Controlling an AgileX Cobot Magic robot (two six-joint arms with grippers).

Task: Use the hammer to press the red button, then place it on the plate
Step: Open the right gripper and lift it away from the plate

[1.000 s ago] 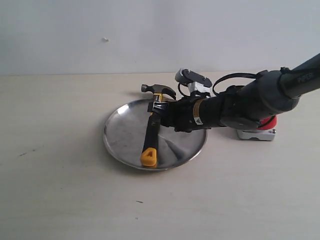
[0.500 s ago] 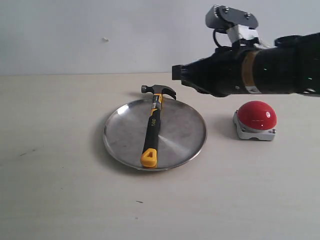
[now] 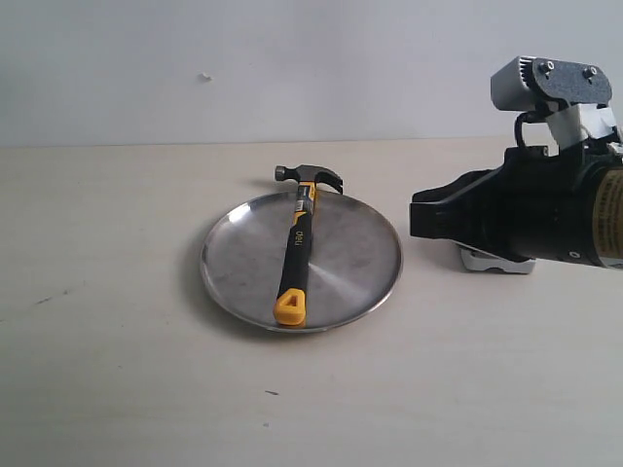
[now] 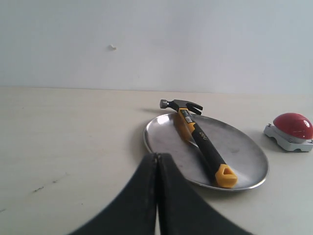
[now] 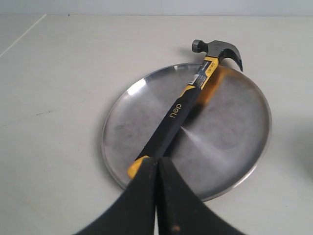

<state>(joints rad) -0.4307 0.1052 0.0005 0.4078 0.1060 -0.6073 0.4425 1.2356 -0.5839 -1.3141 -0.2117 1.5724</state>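
Exterior view: hammer lies across plate, head over far rim, yellow end near. Right gripper fingers pressed together, empty, right of plate, mostly hiding red button. Left gripper likewise closed, empty.

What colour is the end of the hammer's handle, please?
Yellow; the hammer shows best in the right wrist view.

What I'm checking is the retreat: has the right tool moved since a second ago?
Yes. The right tool has pulled back rightward, off the plate and the hammer lying on it, and now hides most of the red button.
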